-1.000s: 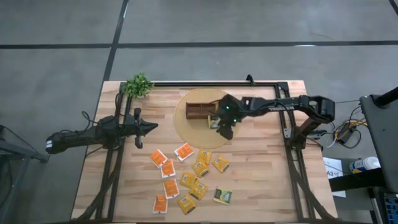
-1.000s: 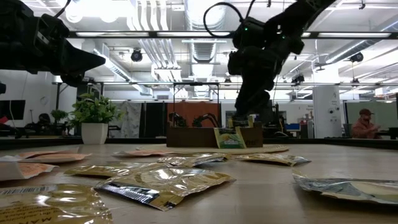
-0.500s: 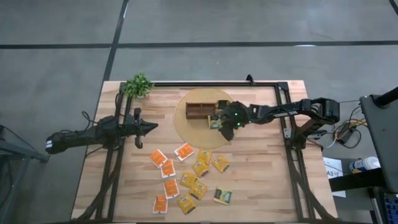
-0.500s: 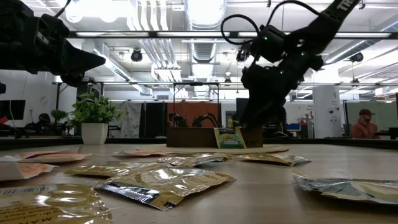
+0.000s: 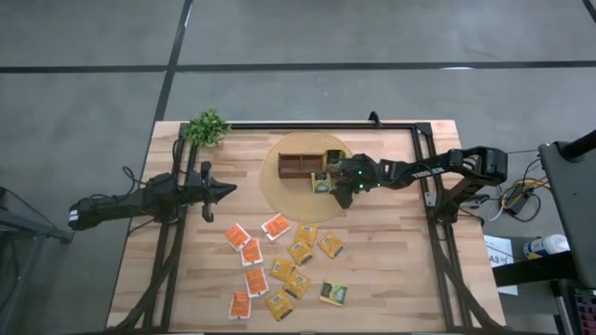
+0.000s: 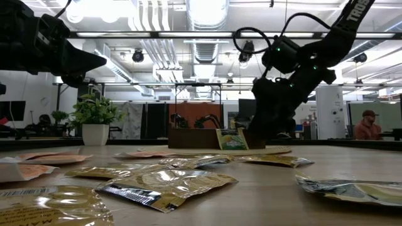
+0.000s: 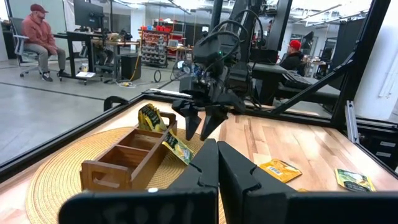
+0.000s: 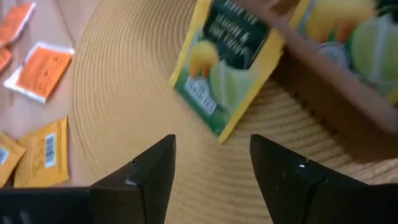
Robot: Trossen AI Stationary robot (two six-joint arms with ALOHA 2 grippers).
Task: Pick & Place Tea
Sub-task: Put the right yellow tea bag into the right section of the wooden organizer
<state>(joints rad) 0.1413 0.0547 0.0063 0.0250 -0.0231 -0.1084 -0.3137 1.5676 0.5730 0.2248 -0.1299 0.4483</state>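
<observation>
The right tool (image 5: 337, 191), fingers spread and empty, hovers beside a green tea sachet (image 5: 320, 182) leaning against the wooden box (image 5: 300, 166); the left tool (image 5: 226, 190) waits closed above the worktop (image 5: 391, 270).

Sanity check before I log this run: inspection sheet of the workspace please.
Surface: wooden table, round woven mat.
Job's things: one green sachet leaning on the wooden box from outside, another in its end compartment; loose tea sachets on the boards.
Clutter: potted plant.
Grippers: right gripper open, empty, beside box; left gripper shut, waiting.
Cables: bundle off the table's right edge.
Surroundings: seated people behind.
</observation>
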